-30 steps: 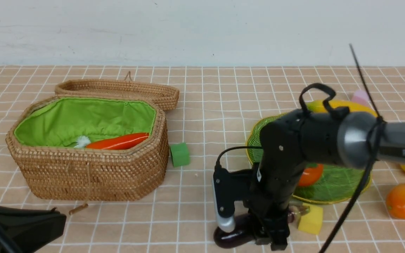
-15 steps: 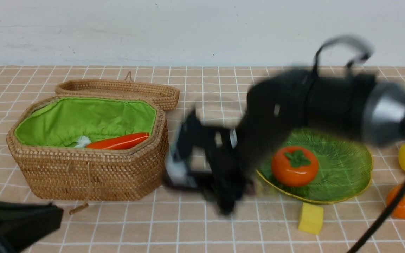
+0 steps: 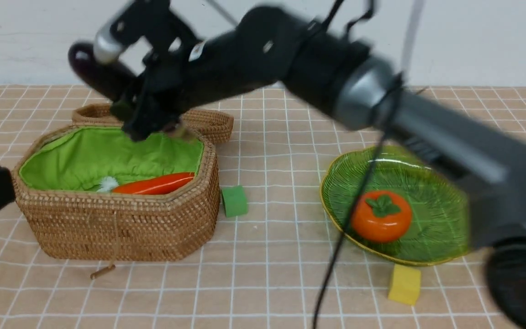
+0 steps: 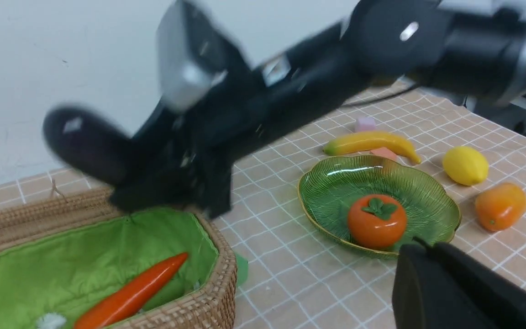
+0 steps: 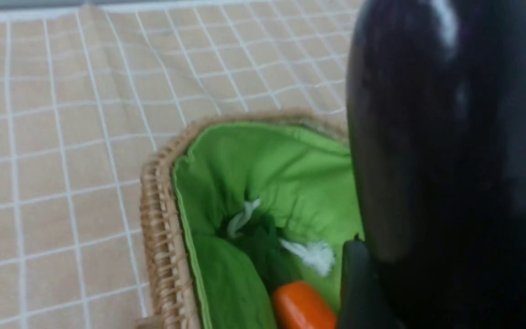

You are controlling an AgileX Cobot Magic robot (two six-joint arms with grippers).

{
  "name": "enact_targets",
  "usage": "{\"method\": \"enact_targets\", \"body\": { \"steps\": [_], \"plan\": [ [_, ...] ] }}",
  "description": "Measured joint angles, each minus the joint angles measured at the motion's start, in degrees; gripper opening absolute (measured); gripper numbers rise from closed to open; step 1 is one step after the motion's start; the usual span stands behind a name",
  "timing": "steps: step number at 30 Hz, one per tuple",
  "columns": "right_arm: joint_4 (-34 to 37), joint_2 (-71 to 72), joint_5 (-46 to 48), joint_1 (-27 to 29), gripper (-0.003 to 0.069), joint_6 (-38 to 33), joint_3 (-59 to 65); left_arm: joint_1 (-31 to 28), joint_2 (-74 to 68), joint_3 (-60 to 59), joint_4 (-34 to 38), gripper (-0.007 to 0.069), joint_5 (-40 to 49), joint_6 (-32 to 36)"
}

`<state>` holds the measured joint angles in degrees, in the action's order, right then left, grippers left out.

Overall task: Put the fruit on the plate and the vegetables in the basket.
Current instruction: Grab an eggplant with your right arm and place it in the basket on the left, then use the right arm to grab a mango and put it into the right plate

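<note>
My right gripper [image 3: 137, 114] is shut on the dark purple eggplant [image 3: 92, 68] and holds it in the air above the back of the open basket [image 3: 121, 233]. In the right wrist view the eggplant [image 5: 450, 160] fills the picture beside one finger [image 5: 359, 283], with the green lining below. An orange-red carrot [image 3: 153, 183] lies in the basket. The persimmon [image 3: 381, 222] sits on the green plate [image 3: 436, 214]. The banana [image 4: 370, 141], lemon [image 4: 465, 164] and mango [image 4: 500, 205] lie on the cloth beyond the plate. My left gripper [image 4: 416, 246] is shut and empty, high at the left.
The basket's woven lid [image 3: 208, 121] lies open behind it. A green foam cube [image 3: 234, 201] sits against the basket's right side, and a yellow cube [image 3: 404, 284] lies in front of the plate. A pink cube [image 4: 365, 123] is behind the banana.
My right arm lifted the eggplant off the cloth in front of the plate and swung it up and left to above the basket. The left arm rose a little and turned.
</note>
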<state>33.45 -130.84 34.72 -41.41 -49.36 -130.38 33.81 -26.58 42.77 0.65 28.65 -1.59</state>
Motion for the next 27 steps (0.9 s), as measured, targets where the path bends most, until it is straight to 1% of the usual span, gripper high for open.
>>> {"method": "enact_targets", "body": {
  "steps": [1,3,4,5,6,7,8,11,13,14,15,16,18,19,20,21,22,23,24,25,27],
  "plan": [
    [0.5,-1.3,0.0,0.0,0.0383,-0.1,-0.6,0.0,0.0,0.0,-0.1,-0.0006,0.1,0.0],
    [0.6,-2.3,0.1,0.0,0.0416,-0.3,-0.9,0.0,0.0,0.0,-0.1,-0.0004,0.4,0.0],
    [0.6,-2.7,0.1,0.0,0.0510,-0.5,-1.1,0.0,0.0,0.0,-0.2,-0.0002,0.6,0.0],
    [0.6,-2.7,0.1,0.0,0.0510,-0.5,-1.1,0.0,0.0,0.0,-0.2,-0.0002,0.6,0.0],
    [0.6,-2.2,0.1,0.0,0.0602,-0.5,-1.2,0.0,0.0,0.0,-0.2,-0.0002,0.7,0.0],
    [0.3,-1.4,0.7,0.0,0.0638,-0.5,-1.3,0.0,0.0,0.0,-0.2,-0.0002,0.8,0.0],
    [-0.3,-0.4,2.1,0.0,0.0663,0.2,-1.3,0.0,0.0,0.0,-0.2,-0.0002,0.8,0.0],
    [-3.6,3.5,6.8,0.0,0.0664,3.8,-1.3,0.0,0.0,0.0,-0.2,-0.0002,0.8,0.0],
    [-8.9,8.0,14.1,0.0,0.0614,9.8,-1.5,0.0,0.0,0.0,0.2,-0.0002,0.8,0.0],
    [-12.6,10.4,17.9,0.0,0.0573,13.2,-1.5,0.0,0.0,0.0,0.4,-0.0002,0.8,0.0],
    [-15.0,11.8,19.5,0.0,0.0554,14.7,-1.6,0.0,0.0,0.0,0.6,-0.0002,0.8,0.0],
    [-20.8,14.8,25.2,0.3,0.0463,19.7,-2.0,0.0,0.0,0.0,1.1,-0.0001,1.0,0.0],
    [-28.9,18.4,33.2,1.5,0.0323,26.1,-2.3,0.0,0.0,0.0,1.9,0.0000,1.7,0.1],
    [-31.9,19.3,35.2,2.5,0.0248,28.3,-2.4,0.0,0.0,0.0,2.3,0.0001,2.3,0.1],
    [-31.9,19.3,35.4,2.5,0.0233,28.7,-2.4,0.0,0.0,0.0,2.4,0.0001,2.3,0.1],
    [-35.7,20.6,36.6,4.6,0.0134,32.2,-1.6,0.0,0.1,0.0,3.0,0.0001,3.4,0.1],
    [-36.9,21.4,36.8,6.1,0.0073,34.5,-0.7,0.0,0.1,0.0,3.3,0.0001,4.0,0.1],
    [-38.0,22.5,36.9,7.7,0.0027,36.9,0.9,0.0,0.1,0.0,3.6,0.0001,4.8,0.3],
    [-38.6,23.6,37.0,8.8,0.0006,38.2,2.6,0.0,0.1,0.0,3.9,0.0001,5.2,0.7],
    [-38.9,25.7,36.9,11.7,-0.0005,40.8,5.3,0.0,0.1,0.0,4.4,0.0002,5.6,1.6],
    [-39.0,29.3,36.7,15.0,-0.0006,43.8,11.2,0.0,0.1,0.0,5.5,0.0002,6.3,3.3]
  ]
}}
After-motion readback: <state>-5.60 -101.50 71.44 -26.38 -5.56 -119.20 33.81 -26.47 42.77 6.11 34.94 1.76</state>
